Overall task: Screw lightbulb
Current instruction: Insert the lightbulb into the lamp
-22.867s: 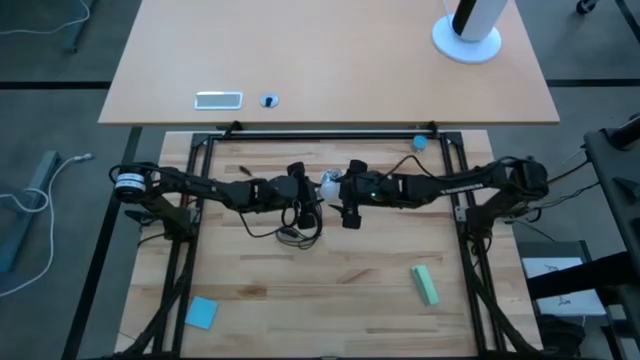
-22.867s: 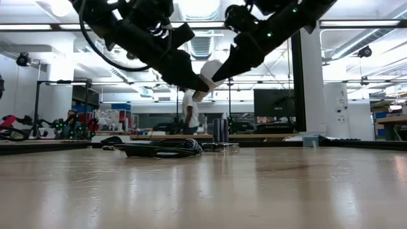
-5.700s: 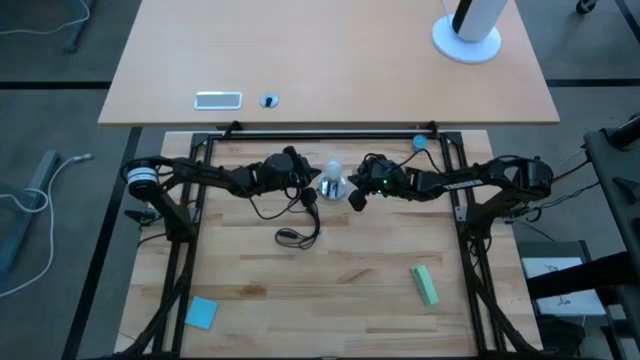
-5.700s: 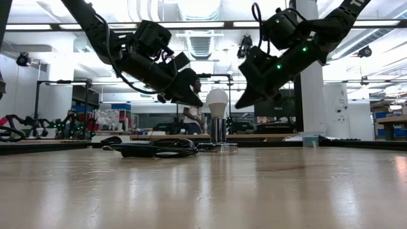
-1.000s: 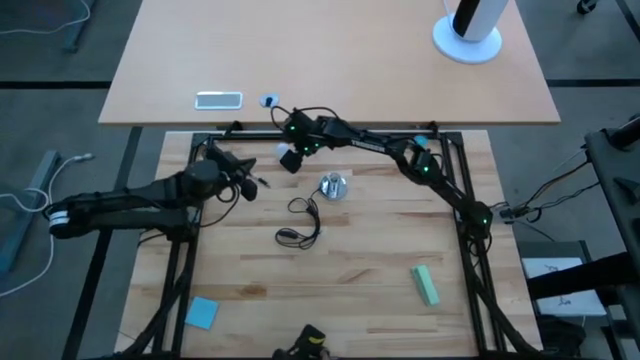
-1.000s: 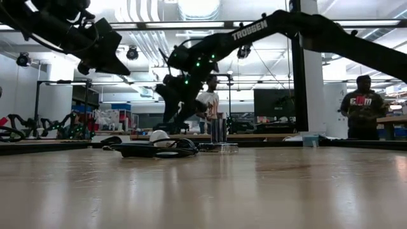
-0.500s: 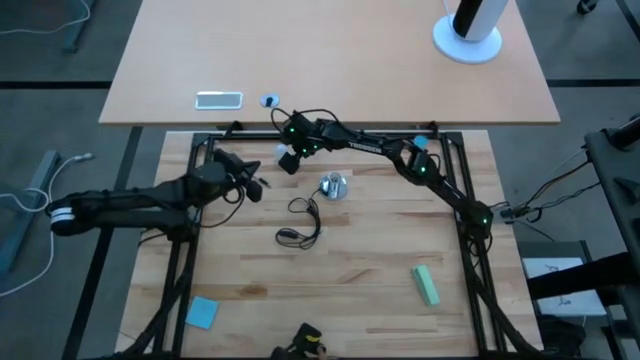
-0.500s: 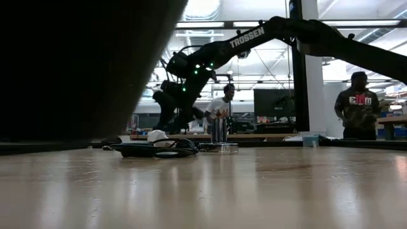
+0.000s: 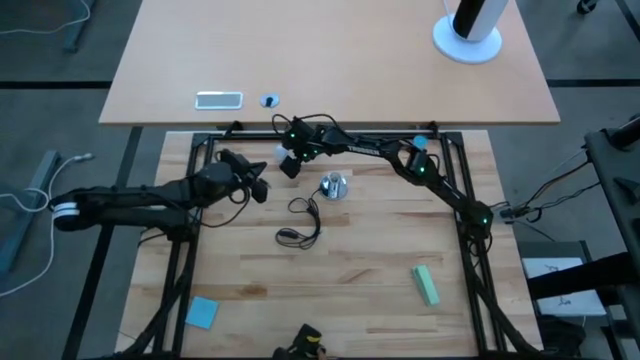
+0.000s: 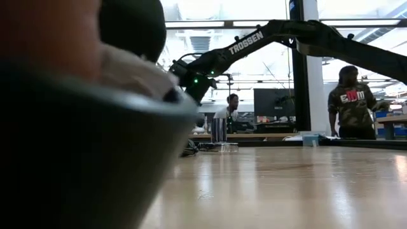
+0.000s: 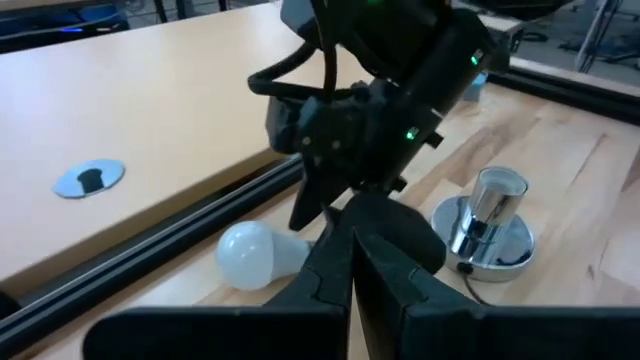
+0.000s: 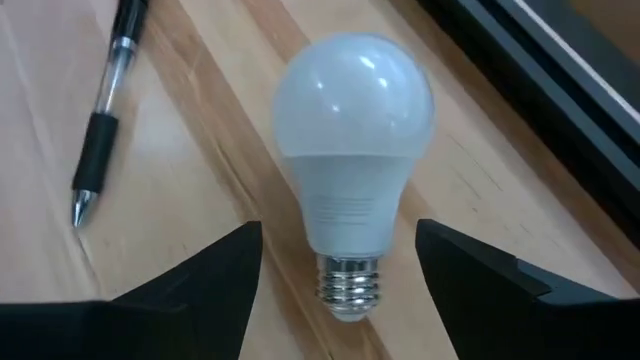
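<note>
The frosted-white lightbulb lies on its side on the wooden table near the far rail, also seen in the left wrist view. My right gripper hangs open over it, one finger on each side of the bulb's screw base, with gaps to both. In the high view my right gripper covers part of the bulb. The silver socket stands upright to its right, its black cord trailing toward the near edge. My left gripper is shut, left of the socket, holding nothing.
A pen lies beside the bulb. The black far rail runs close behind it. A green block and a blue square lie toward the near edge. A dark blurred thing blocks the low view's left half. People stand in the room beyond.
My right gripper has sunk toward the lightbulb, staying open. My left gripper has shifted away from the socket and a little up. A dark blurred thing has come in front of the low camera, hiding the bulb there.
</note>
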{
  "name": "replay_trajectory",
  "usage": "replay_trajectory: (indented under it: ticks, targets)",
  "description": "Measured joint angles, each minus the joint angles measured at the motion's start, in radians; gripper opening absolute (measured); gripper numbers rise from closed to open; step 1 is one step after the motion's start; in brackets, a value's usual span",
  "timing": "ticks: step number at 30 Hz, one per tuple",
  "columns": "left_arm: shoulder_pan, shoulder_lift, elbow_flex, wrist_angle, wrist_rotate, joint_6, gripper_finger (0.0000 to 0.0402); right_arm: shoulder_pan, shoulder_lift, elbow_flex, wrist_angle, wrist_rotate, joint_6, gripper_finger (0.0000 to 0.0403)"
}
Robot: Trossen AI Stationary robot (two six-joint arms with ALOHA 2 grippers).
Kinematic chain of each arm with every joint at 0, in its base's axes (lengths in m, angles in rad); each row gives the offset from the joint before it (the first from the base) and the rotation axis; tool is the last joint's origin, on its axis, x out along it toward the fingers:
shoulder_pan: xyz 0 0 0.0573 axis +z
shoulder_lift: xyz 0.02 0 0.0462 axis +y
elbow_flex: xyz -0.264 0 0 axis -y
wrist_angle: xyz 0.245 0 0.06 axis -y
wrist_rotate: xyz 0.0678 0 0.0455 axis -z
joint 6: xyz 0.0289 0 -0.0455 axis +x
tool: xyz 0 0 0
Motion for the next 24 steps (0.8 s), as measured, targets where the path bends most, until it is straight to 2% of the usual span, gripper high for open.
replay_trajectory:
  ticks: [4,13,16,21,24]
  targets:
    - [0.0,0.008,0.001,0.009,0.008,0.002,0.0003,-0.002,0.0,0.006,0.0,-0.015,0.006,0.026]
    - [0.0,0.011,0.003,0.06,0.022,0.002,0.0001,-0.031,0.0,0.01,0.005,-0.156,0.03,0.0228]
    - [0.0,0.011,0.003,0.059,0.022,0.002,0.0003,-0.028,0.0,0.012,0.01,-0.259,0.021,0.0223]
    - [0.0,0.011,0.003,0.058,0.027,0.022,0.0006,-0.02,0.0,0.04,0.005,-0.261,0.031,0.0222]
    - [0.0,0.011,0.003,0.057,0.027,0.039,0.0002,-0.015,0.0,0.072,0.005,-0.223,0.062,0.0222]
